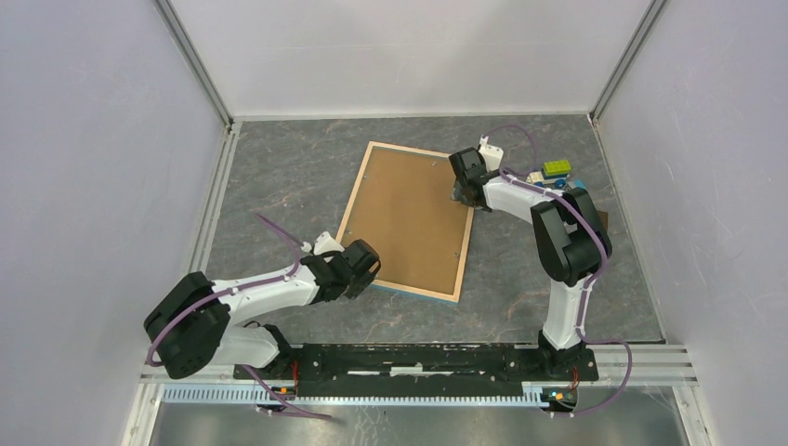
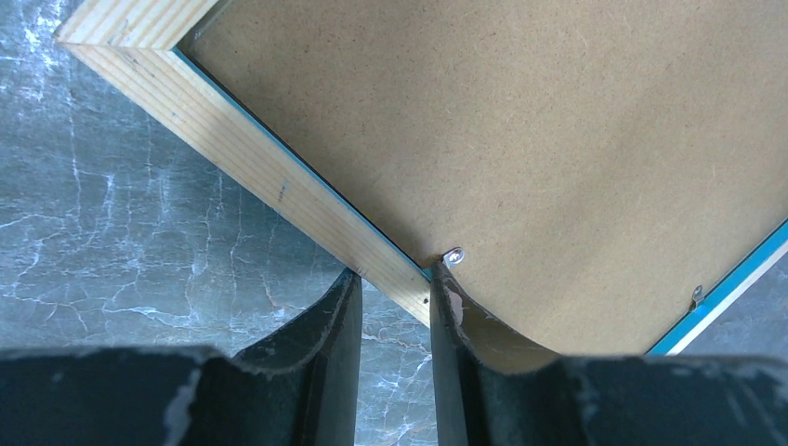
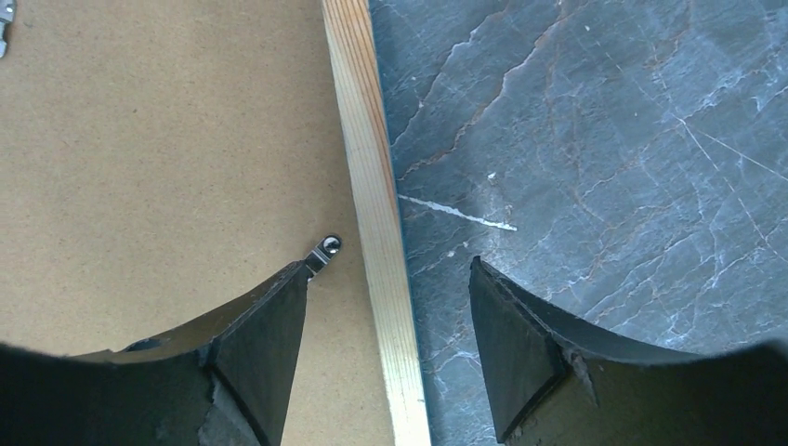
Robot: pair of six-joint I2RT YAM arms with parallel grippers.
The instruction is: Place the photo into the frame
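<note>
The frame [image 1: 354,193] lies face down in the middle of the tabletop [image 1: 279,177], pale wood rim up, with the brown backing sheet [image 1: 409,218] seated inside it. The photo is not visible in any view, so whether it is under the backing cannot be told.

The left gripper [image 2: 395,279], at the frame's lower left corner in the overhead view, looks pinched across the wood rim: one finger is on the outer edge, the other inside, right beside a small metal clip [image 2: 453,255]. The right gripper [image 3: 388,268], at the frame's upper right, stands wide open astride the rim. One finger is over the backing near another clip [image 3: 325,249], the other over bare tabletop, and neither touches the wood.

The chief risk is probably the one-sided hold. A lift or pull from the left corner alone could pivot or skid the frame, and a thin rim may slip from the pinch. The right finger could catch its clip or press on the backing, jamming it.
</note>
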